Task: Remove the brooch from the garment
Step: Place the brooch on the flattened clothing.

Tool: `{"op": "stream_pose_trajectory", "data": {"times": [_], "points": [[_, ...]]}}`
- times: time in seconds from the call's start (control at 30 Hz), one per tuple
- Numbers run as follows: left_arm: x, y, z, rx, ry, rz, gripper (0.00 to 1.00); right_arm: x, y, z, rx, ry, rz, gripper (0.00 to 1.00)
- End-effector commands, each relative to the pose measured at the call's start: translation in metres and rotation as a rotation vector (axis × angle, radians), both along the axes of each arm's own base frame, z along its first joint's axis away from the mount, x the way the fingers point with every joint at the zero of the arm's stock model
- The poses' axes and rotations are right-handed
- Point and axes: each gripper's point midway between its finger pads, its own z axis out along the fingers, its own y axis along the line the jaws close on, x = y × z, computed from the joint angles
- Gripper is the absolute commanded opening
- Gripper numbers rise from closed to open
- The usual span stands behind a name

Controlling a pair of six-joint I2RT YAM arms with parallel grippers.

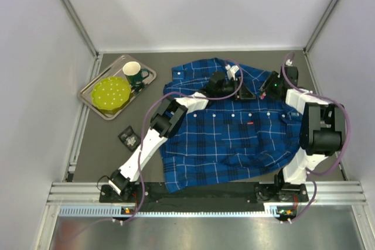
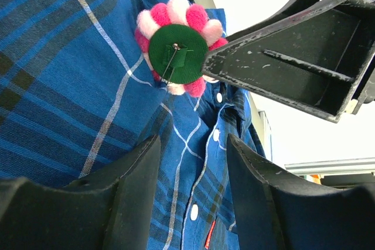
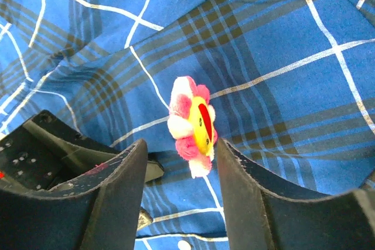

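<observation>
Blue plaid shirt (image 1: 234, 139) lies spread mid-frame on the surface (image 1: 117, 162) in the top view. Pink-white flower brooch (image 3: 193, 124) sits against the shirt, centre of right wrist view, between the spread fingers of the right pincer (image 3: 181, 143), not pinched. Left pincer (image 2: 193, 139): fingers apart, shirt fabric between them, cannot tell if gripped.

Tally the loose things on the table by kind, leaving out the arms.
Blue and navy plaid button-up shirt: 1
Pink-petalled fabric flower brooch: 1
Rectangular silver metal tray: 1
Round lime-green dotted plate: 1
Dark green mug with white inside: 1
Small black square object, too small to identify: 1
Total: 6
</observation>
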Motion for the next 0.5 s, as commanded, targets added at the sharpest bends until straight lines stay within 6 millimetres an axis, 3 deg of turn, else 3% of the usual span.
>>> {"op": "stream_pose_trajectory", "data": {"times": [0.0, 0.17, 0.2, 0.47], "points": [[-0.005, -0.006, 0.018, -0.052, -0.06, -0.034, 0.55, 0.009, -0.007, 0.003, -0.15, 0.028, 0.013, 0.52], [-0.007, -0.005, 0.02, -0.051, -0.066, -0.04, 0.55, 0.011, -0.015, -0.004, -0.219, 0.083, -0.019, 0.51], [-0.007, -0.005, 0.02, -0.049, -0.065, -0.039, 0.55, 0.013, -0.006, -0.001, -0.23, 0.081, -0.006, 0.51], [-0.008, -0.005, 0.017, -0.046, -0.057, -0.039, 0.55, 0.011, 0.003, -0.01, -0.315, 0.144, -0.038, 0.49]]}}
